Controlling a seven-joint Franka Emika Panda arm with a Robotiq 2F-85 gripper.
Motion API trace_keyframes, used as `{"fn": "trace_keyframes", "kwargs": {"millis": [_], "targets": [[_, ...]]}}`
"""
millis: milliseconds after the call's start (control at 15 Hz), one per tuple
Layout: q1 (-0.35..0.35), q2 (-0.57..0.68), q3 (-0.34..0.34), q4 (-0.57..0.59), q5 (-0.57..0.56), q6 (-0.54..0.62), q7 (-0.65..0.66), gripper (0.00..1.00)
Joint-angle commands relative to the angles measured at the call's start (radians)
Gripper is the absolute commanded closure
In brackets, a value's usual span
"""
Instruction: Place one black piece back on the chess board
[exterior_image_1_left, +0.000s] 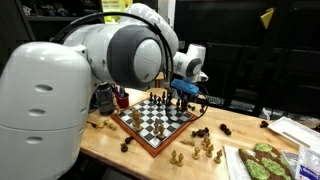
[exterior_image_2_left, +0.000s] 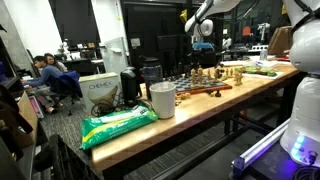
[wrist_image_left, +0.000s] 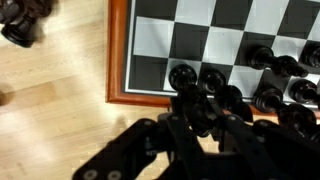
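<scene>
- In the wrist view, the gripper (wrist_image_left: 205, 112) is hanging low over the corner of the chess board (wrist_image_left: 118, 60). Its dark fingers are sitting close together among dark pieces. Black on black, it is hard to see, but they are most likely clamping a piece.
- At far left, a few dark pieces (wrist_image_left: 22, 20) are lying off the board on the wooden table (wrist_image_left: 55, 90). If the piece is gripped loosely, it is likely going to drop over the raised reddish-brown frame and roll out that way.
- Right of the frame, a row of black pieces (wrist_image_left: 183, 77) is standing tightly packed along the board's edge, just beside the fingers. Opening wide or drifting sideways here is risking knocking the neighbours over one after another.
- Coming down off-centre is also risking a piece landing astride two squares, or on the frame, and tipping.
- In an exterior view, the board is lying at an angle on a light wooden tabletop. Pale pieces (exterior_image_1_left: 200, 150) are scattered in front of it, and something brown with green patches (exterior_image_1_left: 262, 160) is lying further right.
- In an exterior view, people (exterior_image_2_left: 45, 70) are sitting at far left. A green bag (exterior_image_2_left: 118, 124) and a white container (exterior_image_2_left: 162, 100) are resting on the table's near end, with the board well beyond them in a cluttered, dim lab.
</scene>
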Motion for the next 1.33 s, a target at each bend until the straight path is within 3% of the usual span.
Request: {"fn": "trace_keyframes", "kwargs": {"millis": [0,1267], "targets": [[0.031,-0.045,-0.014,-0.006,-0.059,-0.019,0.043,0.93],[0.011,0.007,0.001,0.018,-0.031,-0.029,0.022,0.93]]}}
